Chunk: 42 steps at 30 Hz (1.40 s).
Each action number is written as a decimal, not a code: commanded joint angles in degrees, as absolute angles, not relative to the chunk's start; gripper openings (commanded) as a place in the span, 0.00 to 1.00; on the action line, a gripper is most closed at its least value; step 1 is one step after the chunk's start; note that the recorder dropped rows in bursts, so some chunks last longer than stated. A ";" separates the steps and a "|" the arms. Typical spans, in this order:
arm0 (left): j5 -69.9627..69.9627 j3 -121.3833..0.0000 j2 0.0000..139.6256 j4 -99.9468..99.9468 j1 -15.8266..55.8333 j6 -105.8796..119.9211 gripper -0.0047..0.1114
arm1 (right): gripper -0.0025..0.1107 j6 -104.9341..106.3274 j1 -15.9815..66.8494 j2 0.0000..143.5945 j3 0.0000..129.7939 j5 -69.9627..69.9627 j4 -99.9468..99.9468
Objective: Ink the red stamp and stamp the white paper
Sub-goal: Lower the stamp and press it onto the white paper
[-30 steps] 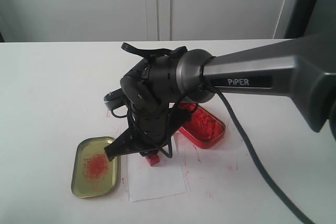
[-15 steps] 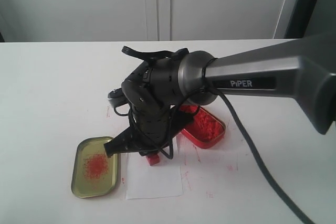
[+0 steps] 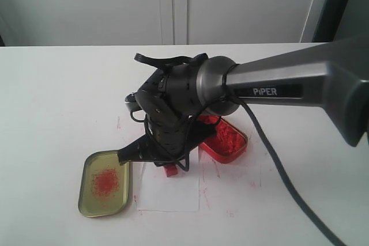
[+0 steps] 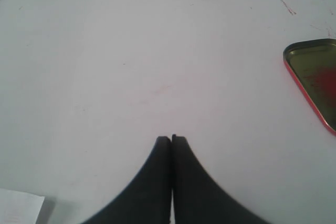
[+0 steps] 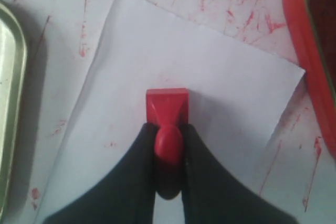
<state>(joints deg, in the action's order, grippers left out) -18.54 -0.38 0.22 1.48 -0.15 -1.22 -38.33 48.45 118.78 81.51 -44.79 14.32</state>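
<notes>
My right gripper (image 5: pixel 169 127) is shut on the stubby handle of the red stamp (image 5: pixel 167 105). The stamp's square base lies flat against the white paper (image 5: pixel 220 82), near the sheet's far edge. In the exterior view the same stamp (image 3: pixel 170 170) shows under the right gripper (image 3: pixel 168 163), on the paper (image 3: pixel 170 194). No stamped mark shows on the bare part of the sheet. My left gripper (image 4: pixel 171 139) is shut on nothing, over bare white tabletop, and does not appear in the exterior view.
A gold rounded rectangular lid (image 3: pixel 104 182) with a red smudge lies left of the paper, also in the left wrist view (image 4: pixel 315 74). The red tin of ink paste (image 3: pixel 226 137) sits to the right. Red smears mark the tabletop (image 5: pixel 247 19). A pale flat corner (image 4: pixel 18 207) lies near the left gripper.
The right gripper has shifted slightly up and back with the stamp. The paper has turned under it, from tilted to lying square with the table edge.
</notes>
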 commanded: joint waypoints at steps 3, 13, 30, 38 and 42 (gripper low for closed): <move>-19.03 0.00 0.00 1.40 0.00 -1.28 0.04 | 0.02 -38.77 47.30 119.58 80.47 -46.41 19.09; -19.03 0.00 0.00 1.40 0.00 -1.28 0.04 | 0.02 -38.87 47.30 115.77 80.47 -45.73 19.71; -19.03 0.00 0.00 1.40 0.00 -1.28 0.04 | 0.02 -38.78 47.40 115.54 80.47 -42.95 12.22; -19.03 0.00 0.00 1.40 0.00 -1.28 0.04 | 0.02 -38.78 47.40 115.54 80.47 -41.07 9.91; -19.03 0.00 0.00 1.40 0.00 -1.28 0.04 | 0.02 -38.78 47.40 115.43 80.47 -41.06 9.91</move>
